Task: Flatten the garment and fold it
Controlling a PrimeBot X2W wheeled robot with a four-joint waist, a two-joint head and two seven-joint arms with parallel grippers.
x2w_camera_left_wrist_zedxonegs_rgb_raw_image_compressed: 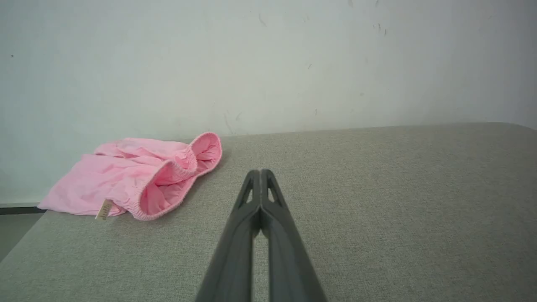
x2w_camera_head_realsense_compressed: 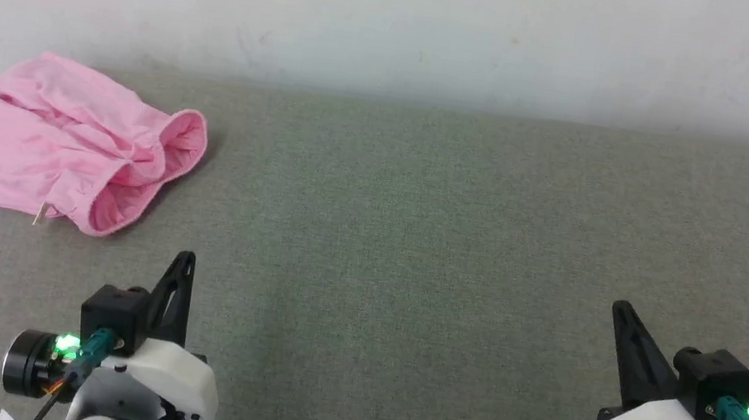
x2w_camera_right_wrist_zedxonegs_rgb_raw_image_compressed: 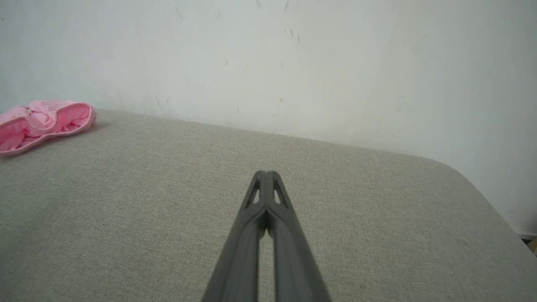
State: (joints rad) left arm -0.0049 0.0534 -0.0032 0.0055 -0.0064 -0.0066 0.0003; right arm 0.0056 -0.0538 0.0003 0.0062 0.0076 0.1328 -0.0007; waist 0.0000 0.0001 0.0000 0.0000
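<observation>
Item: one light pink, thin, soft cloth garment point(x2w_camera_head_realsense_compressed: 62, 137), lying crumpled in a loose heap at the far left corner of the work surface, close under the wall and reaching the surface's left edge. Condition: not flattened, not folded; cloth bunched in soft ridges, with a gathered elastic edge point(x2w_camera_left_wrist_zedxonegs_rgb_raw_image_compressed: 168, 172) curled up and standing open toward the right, showing the pink inside. Attached: one small pale sewn-in label point(x2w_camera_left_wrist_zedxonegs_rgb_raw_image_compressed: 104, 209), hanging at the near lower edge of the heap. Support: a flat grey-green woven fabric surface point(x2w_camera_head_realsense_compressed: 418, 209) with a rounded far right corner. Backing: a plain off-white wall point(x2w_camera_head_realsense_compressed: 402, 16), lightly scuffed. Left gripper point(x2w_camera_head_realsense_compressed: 185, 260): two long dark fingers pressed tip to tip, clenched on nothing, set at the near left of the surface, pointing away from the robot, with the garment ahead of it and to its left, well apart from the cloth. Right gripper point(x2w_camera_head_realsense_compressed: 620, 310): two long dark fingers likewise pressed together at the tips, clenched on nothing, set at the near right of the surface, far across from the garment. Each wrist shows a green light on a dark housing above a white shell.
</observation>
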